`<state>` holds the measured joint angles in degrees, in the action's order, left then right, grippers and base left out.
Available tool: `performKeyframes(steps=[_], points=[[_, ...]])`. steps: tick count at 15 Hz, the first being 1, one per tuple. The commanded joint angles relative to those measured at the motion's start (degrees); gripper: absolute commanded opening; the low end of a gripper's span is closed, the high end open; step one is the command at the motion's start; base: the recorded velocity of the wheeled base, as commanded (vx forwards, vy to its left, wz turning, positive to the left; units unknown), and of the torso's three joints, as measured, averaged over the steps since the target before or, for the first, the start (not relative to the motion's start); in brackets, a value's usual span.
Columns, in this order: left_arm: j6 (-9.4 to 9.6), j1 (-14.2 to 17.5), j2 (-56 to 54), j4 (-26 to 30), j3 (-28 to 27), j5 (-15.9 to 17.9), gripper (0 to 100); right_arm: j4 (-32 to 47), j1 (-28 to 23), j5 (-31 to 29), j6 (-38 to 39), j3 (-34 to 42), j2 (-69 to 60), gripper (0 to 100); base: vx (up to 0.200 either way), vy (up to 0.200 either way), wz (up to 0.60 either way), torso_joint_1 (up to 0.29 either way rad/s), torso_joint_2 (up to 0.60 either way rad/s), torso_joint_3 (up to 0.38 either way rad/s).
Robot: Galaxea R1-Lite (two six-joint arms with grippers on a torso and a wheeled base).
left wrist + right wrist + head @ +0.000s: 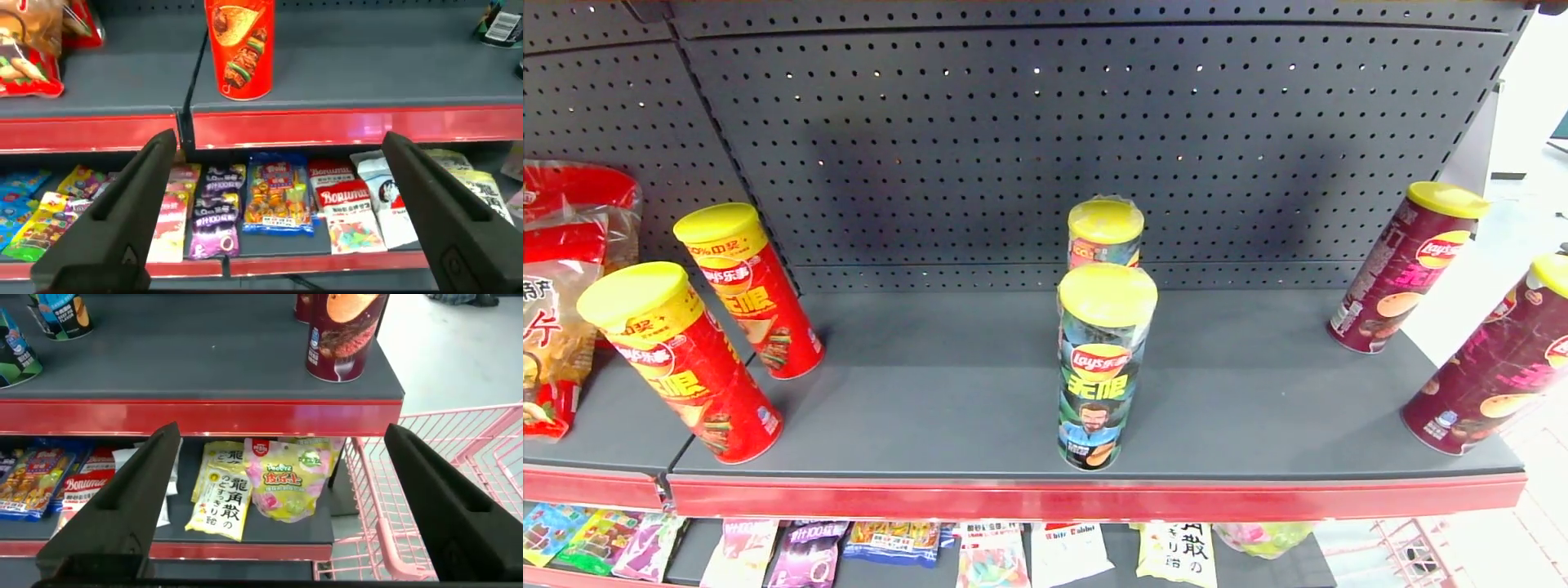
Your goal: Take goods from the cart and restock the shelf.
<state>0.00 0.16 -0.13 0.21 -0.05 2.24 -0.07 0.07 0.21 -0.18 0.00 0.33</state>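
Gaping L grpr [279,137], R grpr [282,429] before shelf [947,392].

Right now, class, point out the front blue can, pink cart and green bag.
front blue can [1104,367], head view, label middle.
pink cart [425,498], right wrist view, side mesh.
green bag [290,486], right wrist view, its front.

Small candy bags [809,555] lay in a row low down. Big red snack bags [564,220] sat far to the left. The floor [458,343] was pale.
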Motion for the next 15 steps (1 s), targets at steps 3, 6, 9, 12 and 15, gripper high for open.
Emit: performKeyframes(steps=[3, 6, 9, 12, 15], points=[[-1.76, 0.02, 0.13, -0.03, -0.04, 0.22, 100, -0.01, 0.01, 0.06, 0.01, 0.0, -0.15, 100, 0.0, 0.0, 0.0, 0.0, 0.0, 0.0], [-1.14, 0.02, 0.13, -0.03, 0.05, -0.05, 100, -0.01, 0.01, 0.06, 0.01, 0.0, -0.15, 100, 0.0, 0.0, 0.0, 0.0, 0.0, 0.0], [-0.44, 0.02, 0.13, -0.03, 0.05, -0.22, 100, -0.01, 0.01, 0.06, 0.01, 0.0, -0.15, 100, 0.0, 0.0, 0.0, 0.0, 0.0, 0.0], [-0.44, 0.02, 0.13, -0.03, 0.05, -0.22, 100, -0.01, 0.01, 0.06, 0.01, 0.0, -0.24, 100, 0.0, 0.0, 0.0, 0.0, 0.0, 0.0], [-0.44, 0.02, 0.13, -0.03, 0.05, -0.22, 100, -0.01, 0.01, 0.06, 0.01, 0.0, -0.15, 100, 0.0, 0.0, 0.0, 0.0, 0.0, 0.0]])
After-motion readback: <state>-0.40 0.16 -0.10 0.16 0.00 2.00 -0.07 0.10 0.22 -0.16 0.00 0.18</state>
